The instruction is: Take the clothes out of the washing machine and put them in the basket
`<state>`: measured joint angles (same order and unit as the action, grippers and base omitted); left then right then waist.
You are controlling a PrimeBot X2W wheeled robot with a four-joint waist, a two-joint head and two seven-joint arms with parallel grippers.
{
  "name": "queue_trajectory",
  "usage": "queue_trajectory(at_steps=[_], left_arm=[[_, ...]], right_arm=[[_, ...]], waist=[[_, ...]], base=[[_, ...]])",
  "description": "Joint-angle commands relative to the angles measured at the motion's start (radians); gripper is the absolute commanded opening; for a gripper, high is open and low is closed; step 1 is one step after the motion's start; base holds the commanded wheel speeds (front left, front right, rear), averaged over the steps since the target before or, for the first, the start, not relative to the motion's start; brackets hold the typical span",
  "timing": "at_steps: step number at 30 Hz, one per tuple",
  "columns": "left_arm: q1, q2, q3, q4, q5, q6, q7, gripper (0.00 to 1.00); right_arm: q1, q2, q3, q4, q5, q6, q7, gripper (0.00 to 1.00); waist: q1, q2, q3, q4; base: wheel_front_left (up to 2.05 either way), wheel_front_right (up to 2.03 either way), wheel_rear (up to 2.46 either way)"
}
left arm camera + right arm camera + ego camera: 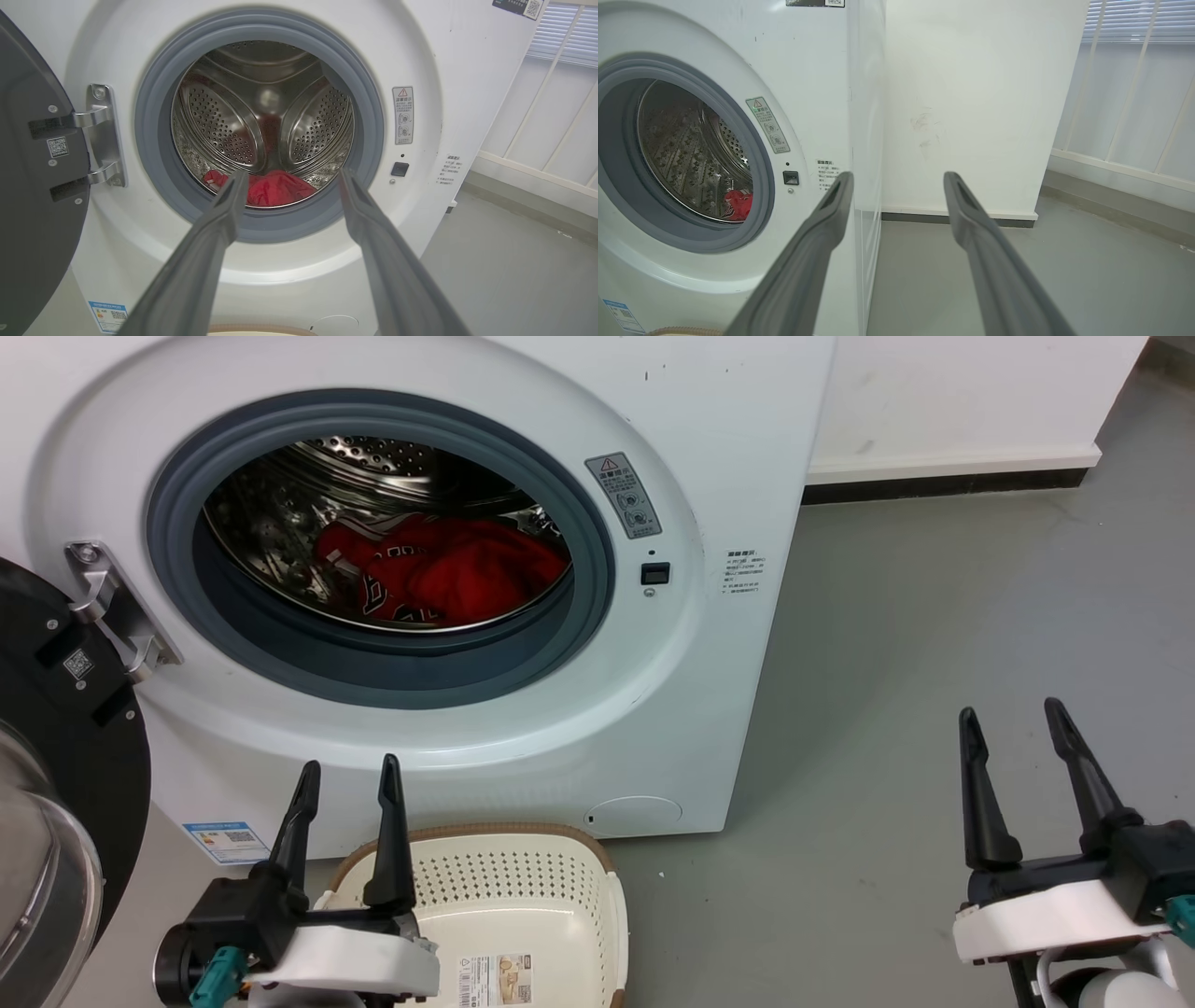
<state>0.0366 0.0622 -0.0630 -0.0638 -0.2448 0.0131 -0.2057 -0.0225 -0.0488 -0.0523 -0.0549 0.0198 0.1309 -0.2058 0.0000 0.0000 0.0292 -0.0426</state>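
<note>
Both grippers stand open, fingers spread, holding nothing. The left gripper (350,763) hangs low before the one washing machine (653,709), at the left rim of the single basket (504,887), which sits on the floor (887,803) against the machine's front. The right gripper (1010,709) is well off to the side. The clothes (467,574) lie heaped in the drum, seemingly two pieces, one with black-and-white trim.

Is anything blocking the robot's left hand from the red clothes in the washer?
Nothing visible. The door is swung open, and the open left gripper faces the clothes straight through the grey rubber ring.
</note>
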Motion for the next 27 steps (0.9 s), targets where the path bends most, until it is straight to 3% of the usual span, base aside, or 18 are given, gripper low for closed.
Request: queue_trajectory(at_steps=[1,11,20,27], left_arm=[[0.006,0.008,-0.006,-0.005,0.026,0.002,-0.009,1.00],[0.014,0.010,-0.019,0.033,0.108,0.025,-0.029,1.00],[0.009,0.013,-0.037,0.020,0.177,0.017,-0.045,1.00],[0.019,0.002,-0.018,0.025,0.174,-0.011,-0.057,1.00]], right_arm=[[0.001,-0.003,0.003,-0.001,-0.022,0.000,-0.009,1.00],[0.006,-0.002,0.011,0.009,-0.089,0.000,-0.028,1.00],[0.008,-0.002,0.014,-0.005,-0.179,0.000,-0.044,1.00],[0.018,-0.001,0.017,0.025,-0.156,0.000,-0.058,1.00]], waist=[[0.0000,0.0000,0.000,0.000],[0.0000,0.0000,0.002,-0.004],[0.0000,0.0000,0.009,-0.003],[0.0000,0.0000,0.012,0.001]], base=[[0.00,0.00,0.00],[0.00,0.00,0.00],[0.00,0.00,0.00],[0.00,0.00,0.00]])
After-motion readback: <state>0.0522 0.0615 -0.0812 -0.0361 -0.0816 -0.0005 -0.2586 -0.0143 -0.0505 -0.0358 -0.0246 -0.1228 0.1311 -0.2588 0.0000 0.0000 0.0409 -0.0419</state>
